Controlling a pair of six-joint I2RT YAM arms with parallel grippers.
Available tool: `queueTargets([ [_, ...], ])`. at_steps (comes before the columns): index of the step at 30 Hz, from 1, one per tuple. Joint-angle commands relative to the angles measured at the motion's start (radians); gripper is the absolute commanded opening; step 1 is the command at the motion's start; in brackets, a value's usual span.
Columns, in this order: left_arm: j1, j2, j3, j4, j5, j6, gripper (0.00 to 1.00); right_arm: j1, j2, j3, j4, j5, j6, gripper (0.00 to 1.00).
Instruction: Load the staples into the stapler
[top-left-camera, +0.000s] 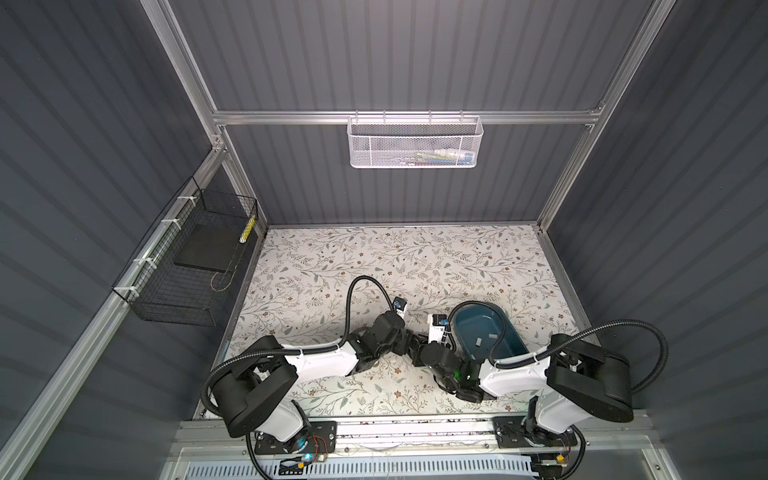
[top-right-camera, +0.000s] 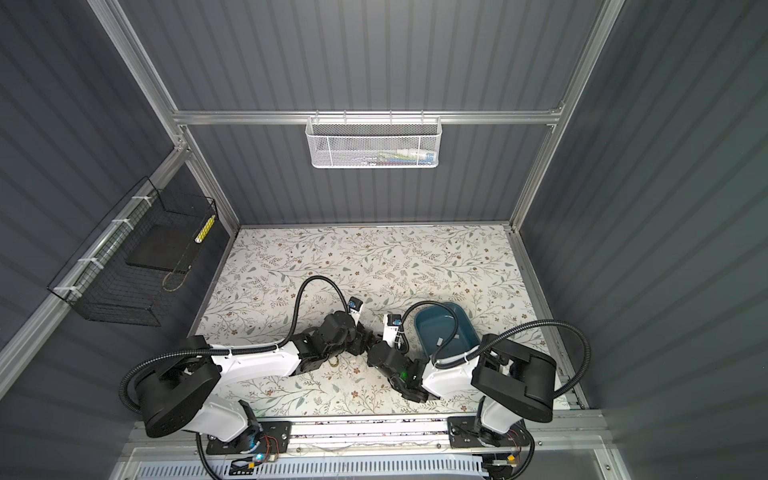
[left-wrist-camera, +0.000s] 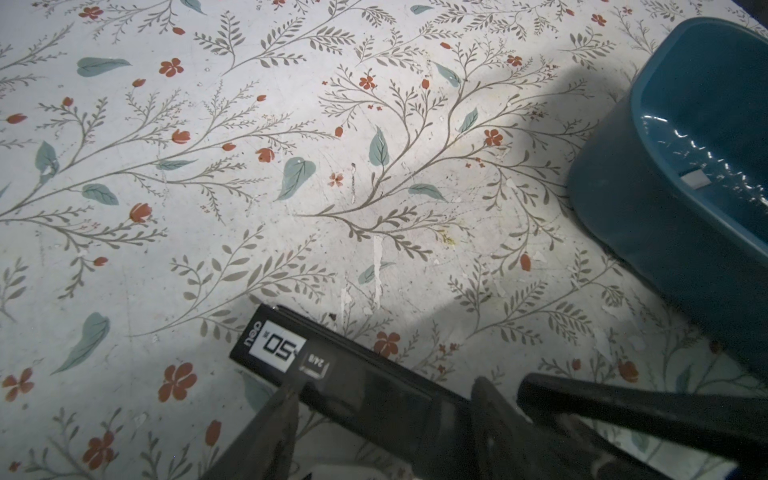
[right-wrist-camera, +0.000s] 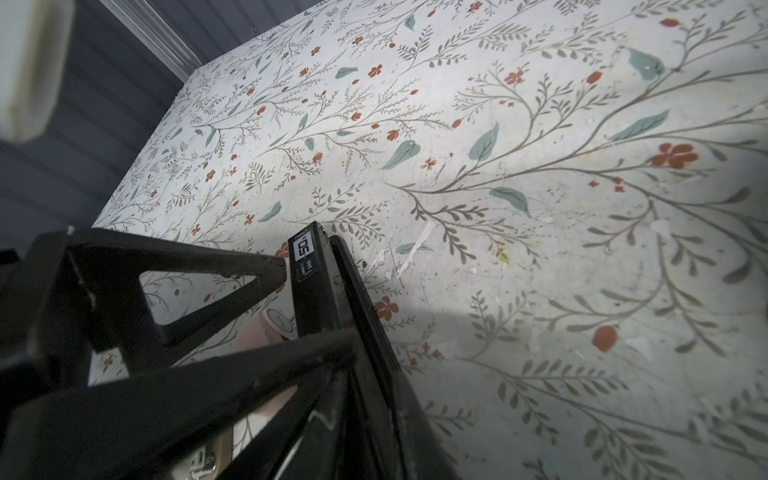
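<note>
Grip check: your left end effector (left-wrist-camera: 386, 390) stands part-open, its fingers pressing the black stapler (right-wrist-camera: 309, 291) from both sides. Your right end effector (top-left-camera: 417, 351) crowds the same stapler; its fingers are nearly together and closing. No strip shows in either. Outward, the staples (top-left-camera: 492, 336) lie in the teal tub (top-left-camera: 512, 328), close by on the table (left-wrist-camera: 249, 187). Step, as judged: readying the stapler's magazine. Next move: expose the channel, then send your right side for one flat strip.

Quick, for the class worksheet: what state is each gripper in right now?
Left gripper: closed on the black stapler.
Right gripper: right up against it; nearly shut and closing.
</note>
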Motion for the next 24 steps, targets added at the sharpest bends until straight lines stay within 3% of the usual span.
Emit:
queueTargets([
  [1,-0.008,0.036,-0.027,-0.081,0.067,-0.02,0.67,0.028,0.085,-0.08,-0.224,-0.114,0.04,0.2],
  [13,-0.009,0.051,-0.034,-0.096,0.065,-0.047,0.66,0.101,0.164,-0.066,-0.243,-0.085,0.11,0.19],
  [24,-0.002,-0.068,0.047,-0.146,-0.031,-0.02,0.69,0.046,-0.12,0.126,-0.504,0.033,-0.084,0.36],
])
